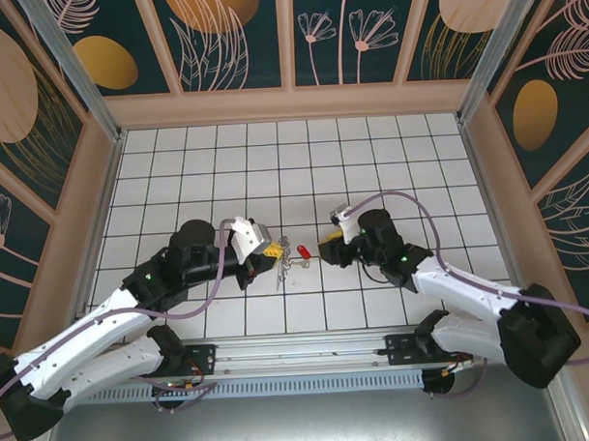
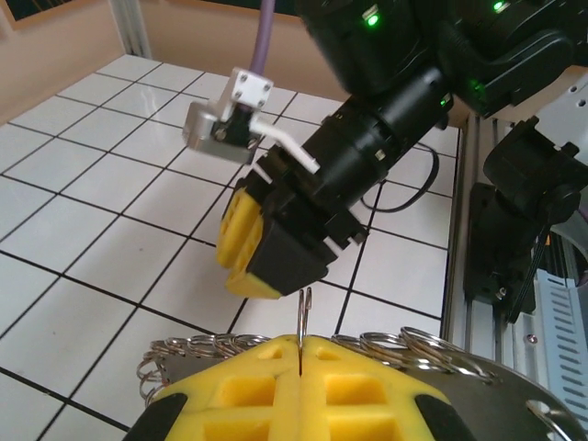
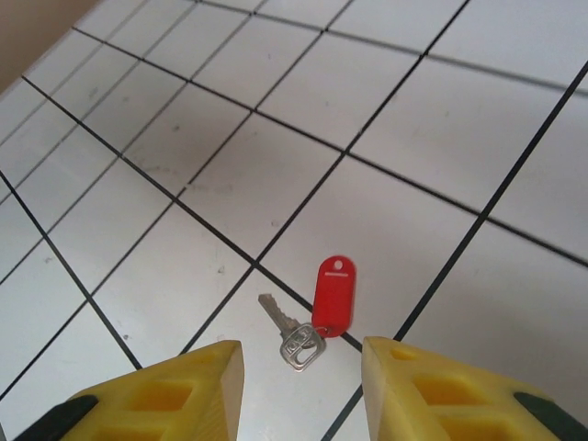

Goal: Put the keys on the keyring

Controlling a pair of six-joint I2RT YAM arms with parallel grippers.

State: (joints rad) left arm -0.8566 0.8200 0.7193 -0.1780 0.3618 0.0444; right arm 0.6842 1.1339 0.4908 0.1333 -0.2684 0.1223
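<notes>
Two tools face each other across one red key tag (image 3: 333,294), which lies flat on the white tiled counter (image 3: 413,138).

The right wrist view gives the count. There is one red tag and one small silver key (image 3: 292,336), joined at the tag's lower end. The right tool (image 3: 299,351) has its yellow fingers apart with nothing clamped. Tag and key lie on the counter just ahead of the gap.

The left wrist view adds what that one lacks. The left tool (image 2: 301,344) has its fingers pressed together, clamped on the keyring (image 2: 304,308), a thin wire loop standing upright out of the seam. Small wire rings (image 2: 184,354) fan out on both sides of the loop, overlapping too much to count.

From above, the left tool sits left of the tag and the right tool sits right of it. A silvery cluster (image 1: 288,260) lies between the left tool and the tag, too small to count.
</notes>
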